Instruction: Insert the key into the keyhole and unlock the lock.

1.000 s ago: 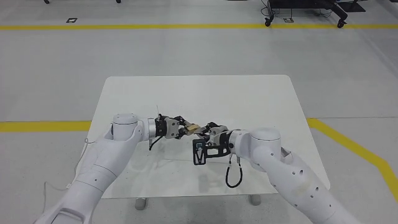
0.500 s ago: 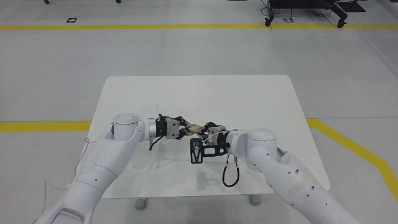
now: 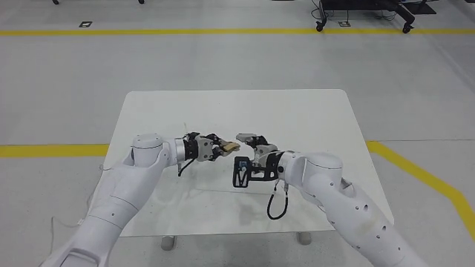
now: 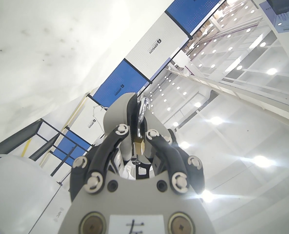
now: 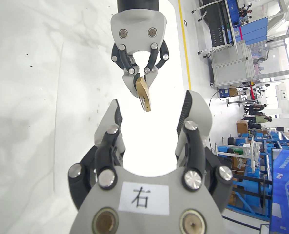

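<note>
Lock (image 5: pixel 143 93), a small brass padlock, is held in the air above the white table (image 3: pixel 312 111), not touching it. The left gripper (image 5: pixel 140 82) is pinched tight on the lock; in its own wrist view the fingers close on the brass body, with the silver shackle showing beyond it. Part of the body hangs out beyond the fingertips, tilted, its free end turned towards the right gripper (image 5: pixel 154 114). The right gripper sits just beside the lock and faces it, apart from it. Its jaws are spread wide, with nothing between the ribbed pads. In the top view the lock (image 3: pixel 231 147) lies between the two grippers, the left gripper (image 3: pixel 220 147) on it and the right gripper (image 3: pixel 248 139) close by its free end. Writing: the right-base label (image 5: pixel 144 199), a white sticker behind the right fingers, carries one black character. The left-base label (image 4: pixel 136 224) is of the same kind, its character cut off by the picture edge. Beyond the lock, in the left wrist view, blue and white wall panels (image 4: pixel 156 47) each carry a small printed logo and wordmark. A blue panel (image 5: pixel 285 169) off to the side of the lock in the right wrist view bears white print, too small to make out.
</note>
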You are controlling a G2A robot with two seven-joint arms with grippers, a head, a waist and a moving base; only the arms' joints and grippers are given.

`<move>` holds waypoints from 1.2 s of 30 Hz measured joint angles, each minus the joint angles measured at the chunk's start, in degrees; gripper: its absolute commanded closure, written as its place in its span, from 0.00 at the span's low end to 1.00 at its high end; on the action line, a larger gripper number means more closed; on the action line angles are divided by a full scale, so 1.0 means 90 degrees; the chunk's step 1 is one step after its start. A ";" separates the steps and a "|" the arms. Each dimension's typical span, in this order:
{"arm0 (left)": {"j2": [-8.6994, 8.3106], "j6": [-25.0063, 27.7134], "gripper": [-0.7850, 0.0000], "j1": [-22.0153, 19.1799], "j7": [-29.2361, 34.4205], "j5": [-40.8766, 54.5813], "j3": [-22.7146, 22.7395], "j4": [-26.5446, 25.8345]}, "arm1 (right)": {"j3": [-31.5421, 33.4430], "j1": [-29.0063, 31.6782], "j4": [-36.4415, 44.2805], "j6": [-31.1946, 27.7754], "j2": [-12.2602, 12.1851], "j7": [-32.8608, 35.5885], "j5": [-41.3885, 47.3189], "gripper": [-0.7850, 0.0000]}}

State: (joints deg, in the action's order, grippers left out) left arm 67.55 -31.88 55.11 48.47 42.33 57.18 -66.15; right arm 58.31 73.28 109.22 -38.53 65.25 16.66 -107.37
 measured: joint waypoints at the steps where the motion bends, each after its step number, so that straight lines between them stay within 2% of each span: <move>1: -0.0008 0.0155 1.00 0.0020 -0.0074 -0.0065 0.0030 -0.0060 | 0.0073 0.0067 0.0070 0.0065 -0.0011 0.0031 0.0012 0.00; 8: -0.0123 0.1582 1.00 0.0384 -0.0901 -0.1095 0.0295 -0.0812 | 0.0203 0.0202 0.0202 0.0161 -0.0028 0.0116 0.0071 0.00; 13: -0.0159 0.2125 1.00 0.0684 -0.1110 -0.1268 0.0453 -0.1264 | 0.0199 0.0211 0.0207 0.0171 -0.0026 0.0104 0.0080 0.00; 15: -0.0167 0.2326 1.00 0.0783 -0.1193 -0.1342 0.0499 -0.1404 | 0.0201 0.0288 0.0143 0.0388 -0.0017 -0.0173 0.0261 0.50; 17: -0.0174 0.2494 1.00 0.0871 -0.1264 -0.1451 0.0527 -0.1519 | 0.0147 0.0340 0.0034 0.0729 -0.0018 -0.0559 0.0138 0.60; 19: -0.0181 0.2591 1.00 0.0930 -0.1294 -0.1524 0.0555 -0.1583 | 0.0024 0.0402 -0.0027 0.1100 -0.0014 -0.0839 -0.0319 0.78; 20: -0.0185 0.2641 1.00 0.0955 -0.1318 -0.1578 0.0576 -0.1610 | -0.0059 0.0447 -0.0094 0.1329 -0.0007 -0.1033 -0.0568 0.80; 23: -0.0195 0.2758 1.00 0.0992 -0.1379 -0.1745 0.0616 -0.1664 | -0.0193 0.0481 -0.0350 0.1680 0.0014 -0.1401 -0.0773 0.76; 25: -0.0200 0.2800 1.00 0.1001 -0.1397 -0.1856 0.0627 -0.1694 | -0.0242 0.0438 -0.0503 0.1717 0.0027 -0.1480 -0.0799 0.79; 36: -0.0188 0.2772 1.00 0.1023 -0.1231 -0.2177 0.0535 -0.1752 | -0.0393 0.0208 -0.0786 0.1910 0.0101 -0.1335 -0.1077 0.79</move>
State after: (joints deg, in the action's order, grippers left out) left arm 65.86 -6.93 64.32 37.40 22.74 61.99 -81.92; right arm 54.77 75.15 102.15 -21.34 66.17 4.65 -117.06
